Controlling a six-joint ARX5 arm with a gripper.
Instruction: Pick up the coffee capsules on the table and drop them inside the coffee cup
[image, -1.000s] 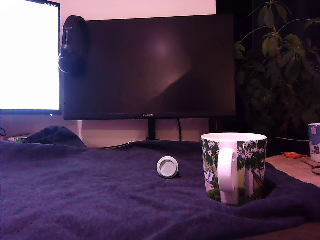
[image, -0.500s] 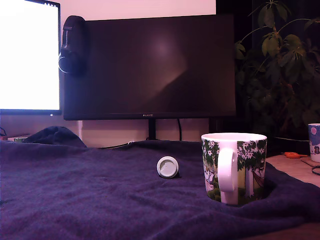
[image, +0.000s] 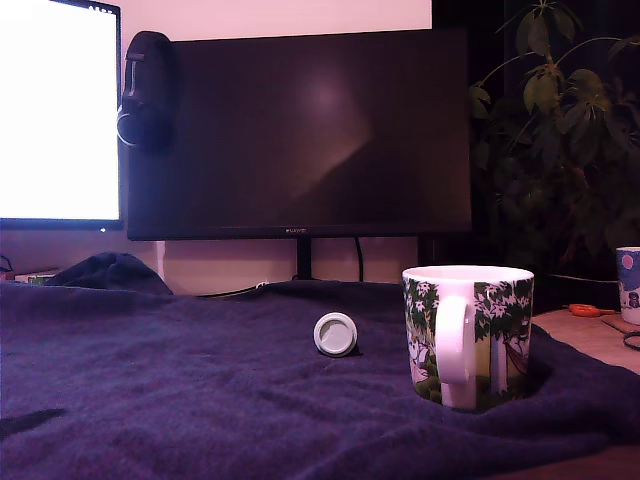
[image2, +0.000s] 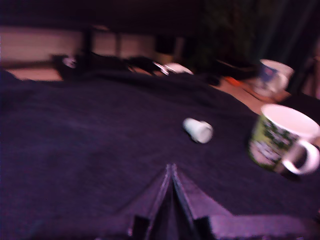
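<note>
Capsule (image: 335, 334) lay on its side on the dark blanket (image: 150, 380), near the coffee cup (image: 468, 336) but apart. Gripper (image2: 171, 172) fingers were clenched, empty, well short; approach stage. Next: part fingers, advance.

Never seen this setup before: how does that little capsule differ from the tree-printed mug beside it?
The coffee capsule is far smaller than the coffee cup. The capsule lies tipped on its side; the mug stands upright. The capsule is plain and pale; the mug carries green trees and a handle. Both rest on the dark blanket.
</note>
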